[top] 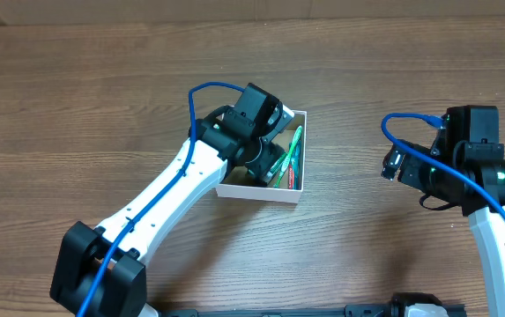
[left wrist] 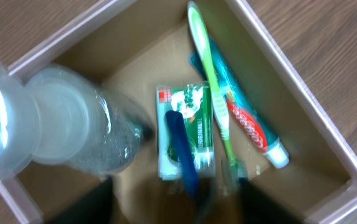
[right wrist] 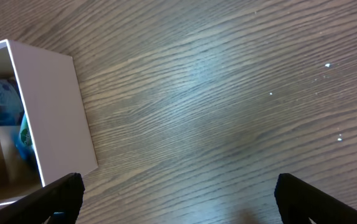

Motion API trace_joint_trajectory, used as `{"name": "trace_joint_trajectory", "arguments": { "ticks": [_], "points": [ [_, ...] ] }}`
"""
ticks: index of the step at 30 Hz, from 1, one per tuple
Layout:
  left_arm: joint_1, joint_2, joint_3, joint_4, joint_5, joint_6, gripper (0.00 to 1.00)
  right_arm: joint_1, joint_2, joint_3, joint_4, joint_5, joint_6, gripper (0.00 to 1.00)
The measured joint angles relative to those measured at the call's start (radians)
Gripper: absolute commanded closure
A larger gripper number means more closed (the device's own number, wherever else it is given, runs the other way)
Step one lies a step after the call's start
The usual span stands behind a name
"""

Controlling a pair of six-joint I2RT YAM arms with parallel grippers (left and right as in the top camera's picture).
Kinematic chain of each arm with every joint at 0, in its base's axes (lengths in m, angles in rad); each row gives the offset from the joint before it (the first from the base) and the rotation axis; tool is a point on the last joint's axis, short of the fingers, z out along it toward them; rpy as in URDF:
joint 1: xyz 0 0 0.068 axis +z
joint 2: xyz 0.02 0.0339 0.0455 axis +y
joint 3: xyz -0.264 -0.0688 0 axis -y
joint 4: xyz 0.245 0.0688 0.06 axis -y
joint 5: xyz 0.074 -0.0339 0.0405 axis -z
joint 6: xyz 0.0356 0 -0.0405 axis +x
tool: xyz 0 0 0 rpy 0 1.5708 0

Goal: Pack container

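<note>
Left gripper hangs over the container at mid-table, jaws spread and gripping nothing. Inside are a blurred clear bottle, a green toothbrush, a red-banded toothpaste tube and a green-and-white box. Their lettering is blurred but partly readable. Right gripper is released too, over the wooden table near the container's corner.

- Overhead: even, soft, fairly bright light, sharp all over; only faint shadows lie on the table.
- Left wrist: blurred throughout; the clear bottle up close is out of focus, and the container is dim inside.
- Right wrist: a pale sheen crosses the wood, with tiny bright specks.
</note>
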Motion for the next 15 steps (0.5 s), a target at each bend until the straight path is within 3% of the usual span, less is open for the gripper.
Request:
{"name": "trace_joint_trajectory", "arguments": {
  "ticks": [4,8,15],
  "points": [
    [0.002,-0.046,0.161,-0.2,-0.032,-0.01,0.0,0.0,0.0,0.0,0.015,0.0,0.0,0.02],
    [0.081,-0.187,0.282,-0.235,-0.085,-0.1,0.0,0.023,0.0,0.0,0.049,-0.002,-0.004,0.01],
    [0.542,-0.223,0.286,-0.245,-0.117,-0.313,0.0,0.247,0.055,0.001,0.365,0.053,-0.045,0.0]
  ]
}}
